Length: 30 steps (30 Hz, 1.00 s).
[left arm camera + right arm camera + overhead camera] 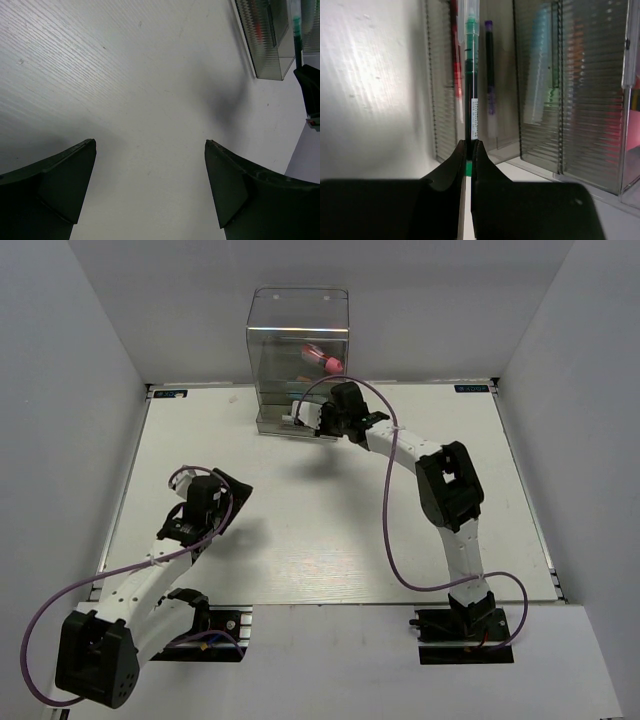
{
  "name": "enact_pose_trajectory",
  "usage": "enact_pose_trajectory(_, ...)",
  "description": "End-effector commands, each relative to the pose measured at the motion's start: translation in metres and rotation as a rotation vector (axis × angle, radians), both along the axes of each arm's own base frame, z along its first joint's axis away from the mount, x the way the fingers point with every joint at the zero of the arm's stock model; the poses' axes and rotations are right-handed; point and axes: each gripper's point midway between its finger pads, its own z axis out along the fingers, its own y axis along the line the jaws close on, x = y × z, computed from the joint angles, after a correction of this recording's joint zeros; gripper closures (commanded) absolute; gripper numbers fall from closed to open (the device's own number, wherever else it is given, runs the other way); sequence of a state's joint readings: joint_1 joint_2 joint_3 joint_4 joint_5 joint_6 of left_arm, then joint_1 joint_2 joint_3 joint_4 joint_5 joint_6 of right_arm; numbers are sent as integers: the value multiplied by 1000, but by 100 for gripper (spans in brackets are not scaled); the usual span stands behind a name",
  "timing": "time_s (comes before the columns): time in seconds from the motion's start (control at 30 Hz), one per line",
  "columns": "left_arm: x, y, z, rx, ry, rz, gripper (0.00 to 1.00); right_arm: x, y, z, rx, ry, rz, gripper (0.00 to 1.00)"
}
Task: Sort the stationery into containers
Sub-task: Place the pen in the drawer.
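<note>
The clear ribbed container stands at the table's far edge. My right gripper is at its base, shut on a thin green pen. The pen reaches from the fingertips into the container's front compartment. A purple pen and a red pen lie in that same compartment. A pale blue-green bar shows blurred behind the neighbouring ribbed wall. A pink tube lies on an upper level. My left gripper is open and empty over bare table, well short of the container.
White walls close in the table on the left, right and back. The right arm stretches diagonally across the right half of the table. The left arm lies at the front left. The right gripper's dark body shows in the left wrist view.
</note>
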State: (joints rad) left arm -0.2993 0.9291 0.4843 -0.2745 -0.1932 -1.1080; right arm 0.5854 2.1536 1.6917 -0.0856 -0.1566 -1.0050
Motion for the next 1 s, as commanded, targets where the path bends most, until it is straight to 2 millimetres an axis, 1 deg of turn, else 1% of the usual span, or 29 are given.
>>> enact_pose_trajectory(0.0, 3, -2, 0, -8, -7, -4, 0, 32, -4, 32, 10, -102, -40, 100)
enact_pose_trajectory(0.1, 4, -2, -1, -8, -7, -4, 0, 43, -6, 32, 0, -127, -43, 100)
enact_pose_trajectory(0.13, 4, -2, -1, -8, -7, -4, 0, 46, -5, 27, -11, -129, -38, 100)
enact_pose_trajectory(0.2, 5, -2, -4, 2, 1, -9, 0, 50, -5, 25, -25, -143, -31, 100)
enact_pose_trajectory(0.23, 7, -3, -1, -1, -8, -9, 0, 52, -6, 19, -34, -141, -30, 97)
enact_pose_trajectory(0.27, 7, -3, -3, 2, 3, -9, 0, 54, -4, 20, -33, -149, -26, 79)
enact_pose_trajectory(0.3, 9, -3, -5, 3, 4, -9, 0, 55, -4, 21, -39, -161, -21, 73)
enact_pose_trajectory(0.33, 11, -4, 0, 0, -6, -9, 0, 57, -5, 18, -38, -160, -18, 62)
enact_pose_trajectory(0.4, 10, -6, -6, 0, 16, -16, 0, 56, -2, 17, -33, -160, -4, 57)
enact_pose_trajectory(0.43, 10, -6, -6, 0, 16, -16, 0, 55, -1, 18, -28, -159, 3, 52)
enact_pose_trajectory(0.47, 12, -6, -5, -2, 7, -16, 0, 55, 0, 17, -25, -159, 5, 50)
enact_pose_trajectory(0.5, 11, -6, -8, 1, 17, -16, 0, 55, 0, 20, -13, -158, 2, 50)
enact_pose_trajectory(0.53, 13, -6, -6, -2, 9, -16, 0, 54, 2, 24, 5, -155, 6, 48)
enact_pose_trajectory(0.57, 13, -6, -9, 1, 17, -16, 0, 53, 5, 31, 27, -160, 15, 48)
enact_pose_trajectory(0.6, 13, -6, -9, 1, 18, -16, 0, 52, 4, 35, 49, -149, 9, 50)
enact_pose_trajectory(0.63, 15, -7, -5, 5, 8, -22, 0, 48, 8, 42, 80, -137, 15, 53)
enact_pose_trajectory(0.67, 15, -7, -8, 8, 17, -22, 0, 36, 15, 51, 120, -107, 81, 68)
enact_pose_trajectory(0.7, 16, -9, -6, 0, 10, -29, 0, 30, 18, 53, 139, -86, 107, 79)
enact_pose_trajectory(0.73, 15, -9, -9, 2, 19, -29, 0, 24, 19, 58, 150, -80, 136, 90)
enact_pose_trajectory(0.77, 18, -9, -5, 0, 10, -29, 0, 4, 27, 50, 170, -25, 222, 100)
enact_pose_trajectory(0.8, 17, -9, -7, 2, 19, -29, 0, -3, 29, 47, 173, -3, 258, 100)
enact_pose_trajectory(0.83, 17, -9, -7, 2, 19, -29, 0, -19, 34, 44, 174, 25, 336, 100)
enact_pose_trajectory(0.87, 19, -10, -4, 7, 9, -35, 0, -26, 37, 41, 185, 54, 377, 100)
enact_pose_trajectory(0.9, 20, -10, -4, 7, 9, -35, 0, -37, 35, 28, 157, 106, 399, 100)
enact_pose_trajectory(0.93, 20, -10, -4, 7, 9, -35, 0, -39, 38, 31, 156, 101, 426, 100)
enact_pose_trajectory(0.97, 20, -10, -4, 7, 9, -35, 0, -40, 41, 12, 143, 133, 434, 100)
